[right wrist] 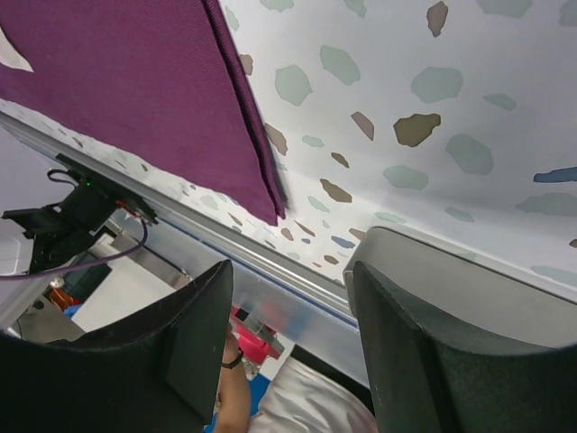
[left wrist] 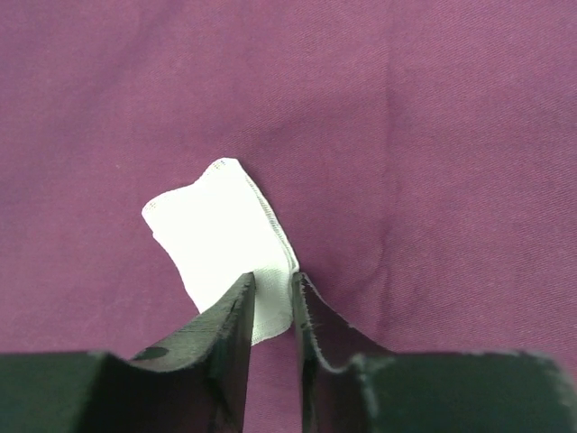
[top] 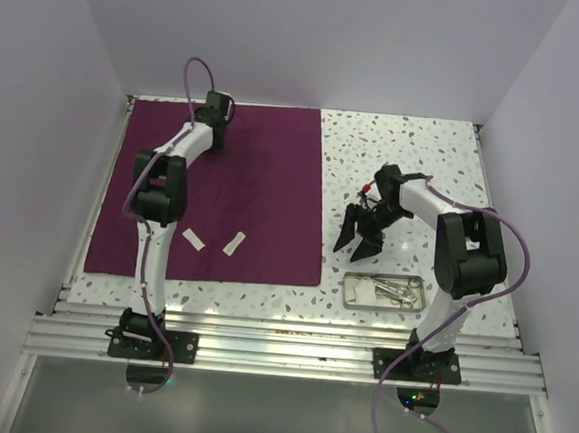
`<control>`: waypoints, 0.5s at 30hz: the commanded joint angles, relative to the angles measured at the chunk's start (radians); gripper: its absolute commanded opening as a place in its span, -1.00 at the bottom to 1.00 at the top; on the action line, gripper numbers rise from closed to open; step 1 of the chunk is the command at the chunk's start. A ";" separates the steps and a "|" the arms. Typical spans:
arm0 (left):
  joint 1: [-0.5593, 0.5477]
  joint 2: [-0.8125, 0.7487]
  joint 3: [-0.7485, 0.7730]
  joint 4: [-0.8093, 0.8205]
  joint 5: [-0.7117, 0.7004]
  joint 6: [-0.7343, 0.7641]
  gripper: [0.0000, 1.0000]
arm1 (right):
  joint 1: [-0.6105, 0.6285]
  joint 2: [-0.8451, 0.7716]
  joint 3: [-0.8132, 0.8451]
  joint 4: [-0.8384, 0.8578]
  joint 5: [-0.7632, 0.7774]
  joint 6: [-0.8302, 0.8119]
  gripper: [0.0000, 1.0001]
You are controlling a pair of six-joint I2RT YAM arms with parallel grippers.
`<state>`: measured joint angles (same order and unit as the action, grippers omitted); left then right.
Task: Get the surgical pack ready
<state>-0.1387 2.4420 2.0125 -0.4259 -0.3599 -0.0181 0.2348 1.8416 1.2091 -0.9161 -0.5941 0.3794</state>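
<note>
Our small shallow steel tray (top: 422,295) at the table (top: 425,157) near edge holds silver scissor-like instruments (top: 396,290). The left gripper (left wrist: 272,289) is closing on a white gauze pad (left wrist: 216,234) on plum-purple cloth (top: 263,174); the right gripper (top: 360,244) gapes.

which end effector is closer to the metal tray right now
Right. The right end effector hangs open just past the far left corner of the tray. The left end effector is far away across the purple cloth, its fingers astride a white pad.

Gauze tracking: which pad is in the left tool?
The pad at the cloth's far end, between the left tool's fingers; two others lie loose near its front edge.
</note>
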 commanded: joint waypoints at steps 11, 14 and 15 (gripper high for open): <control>-0.004 0.028 0.054 0.016 0.006 -0.016 -1.00 | 0.001 -0.002 0.056 -0.030 0.004 -0.025 0.20; -0.004 -0.006 0.054 0.006 -0.002 -0.022 -1.00 | 0.003 -0.013 0.063 -0.026 0.004 -0.020 0.20; -0.004 -0.017 0.051 0.000 -0.005 -0.023 -1.00 | 0.008 -0.018 0.066 -0.024 0.002 -0.020 0.20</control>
<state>-0.1444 2.4542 2.0274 -0.4271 -0.3557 -0.0193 0.2348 1.8446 1.2354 -0.9298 -0.5930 0.3737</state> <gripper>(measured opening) 0.009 0.597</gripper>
